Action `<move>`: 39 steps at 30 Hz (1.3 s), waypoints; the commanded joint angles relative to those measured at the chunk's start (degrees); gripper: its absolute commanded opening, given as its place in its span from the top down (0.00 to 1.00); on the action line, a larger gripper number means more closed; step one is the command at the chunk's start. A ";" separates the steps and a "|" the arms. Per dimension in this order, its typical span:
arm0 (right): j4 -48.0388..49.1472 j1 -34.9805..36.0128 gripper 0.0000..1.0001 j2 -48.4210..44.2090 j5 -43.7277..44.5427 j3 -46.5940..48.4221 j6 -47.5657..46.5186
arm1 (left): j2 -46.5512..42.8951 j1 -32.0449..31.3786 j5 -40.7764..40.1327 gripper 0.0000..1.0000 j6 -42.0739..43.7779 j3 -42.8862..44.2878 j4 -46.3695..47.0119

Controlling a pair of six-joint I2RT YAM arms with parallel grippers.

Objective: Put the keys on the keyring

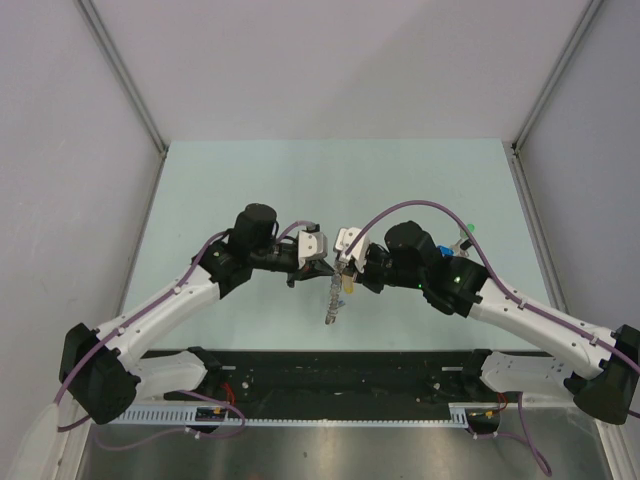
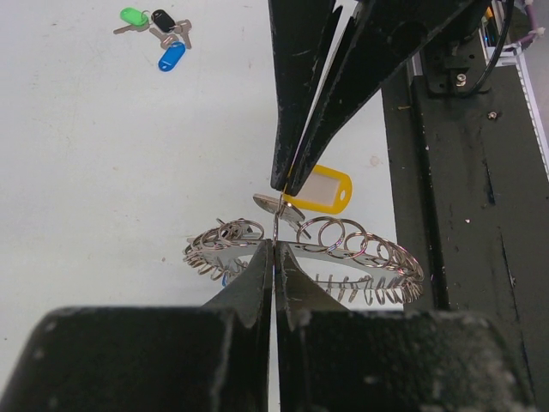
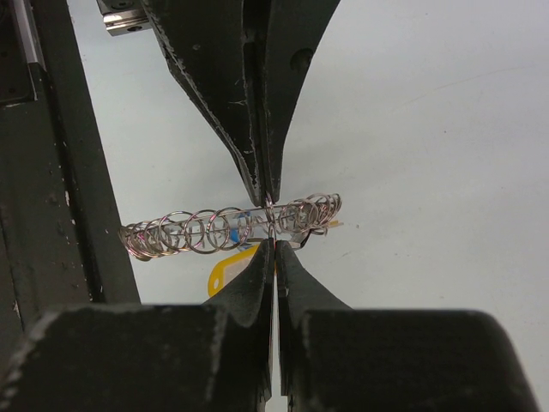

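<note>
The keyring (image 2: 360, 245), a wide band of small linked metal rings, hangs between my two grippers above the table; it also shows in the right wrist view (image 3: 197, 230) and the top view (image 1: 333, 303). My left gripper (image 2: 274, 246) is shut on the keyring's near edge. My right gripper (image 3: 273, 245) faces it tip to tip and is shut on a thin metal ring, right at the keyring; a yellow key cap (image 3: 225, 271) shows beside its finger. Green (image 2: 133, 15), black (image 2: 161, 19) and blue (image 2: 171, 57) keys lie together on the table, far from both grippers.
A black rail (image 1: 340, 365) runs along the table's near edge, close under the grippers; it shows in the left wrist view (image 2: 463, 172) too. The loose keys lie beside the right arm's wrist. Grey walls bound the table on three sides.
</note>
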 commanded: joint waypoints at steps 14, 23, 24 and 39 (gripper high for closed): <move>2.64 -0.99 1.00 0.58 10.32 0.56 10.76 | -0.04 -0.04 -17.48 1.00 -4.16 2.15 1.75; 20.28 -10.74 1.00 3.92 10.95 -11.56 22.19 | -4.86 2.95 -43.23 1.00 -7.07 2.06 0.61; 23.96 -11.80 1.00 4.18 8.77 -13.40 23.59 | -5.65 2.95 -45.00 1.00 -7.07 2.06 0.09; 46.43 -17.17 1.00 19.12 4.79 -28.54 29.57 | -15.69 3.74 -52.58 1.00 -8.65 -6.82 3.42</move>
